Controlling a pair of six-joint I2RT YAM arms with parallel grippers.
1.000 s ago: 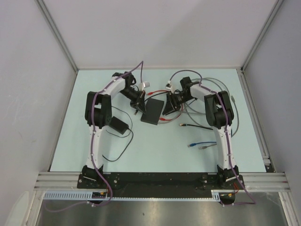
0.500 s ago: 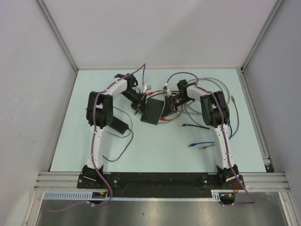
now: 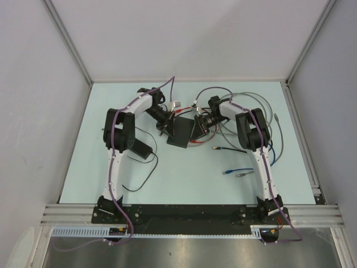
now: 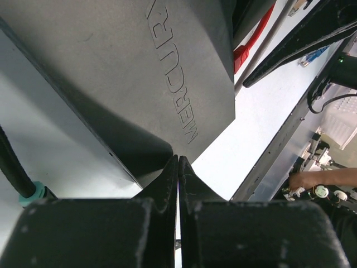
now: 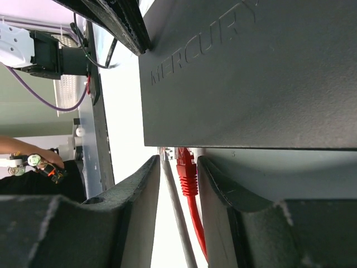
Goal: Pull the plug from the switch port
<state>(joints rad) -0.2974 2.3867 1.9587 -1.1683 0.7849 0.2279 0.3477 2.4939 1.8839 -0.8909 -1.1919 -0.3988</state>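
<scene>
Pale green table (image 3: 189, 181). Switch (image 3: 181, 134) flat, mid-back. Adapter (image 3: 140, 148) left, thin cord (image 3: 152, 172) looping nearer. Red cable (image 3: 196, 142) beside switch. Blue cable (image 3: 234, 170) and grey cable (image 3: 283, 139) right.

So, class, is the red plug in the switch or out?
Apparently in: the red plug runs up into the edge of the switch, straddled by the right tool. The port itself is hidden.

A: Colours, quick, what's in front of you?
B: Switch (image 5: 251, 84) matte black, MERCURY lettering embossed in the same black.
A: And the plug (image 5: 186, 167)?
B: Bright red, grey cable (image 5: 177, 223) by it, my right fingers (image 5: 128, 223) black, table (image 3: 184, 173) pale mint.
</scene>
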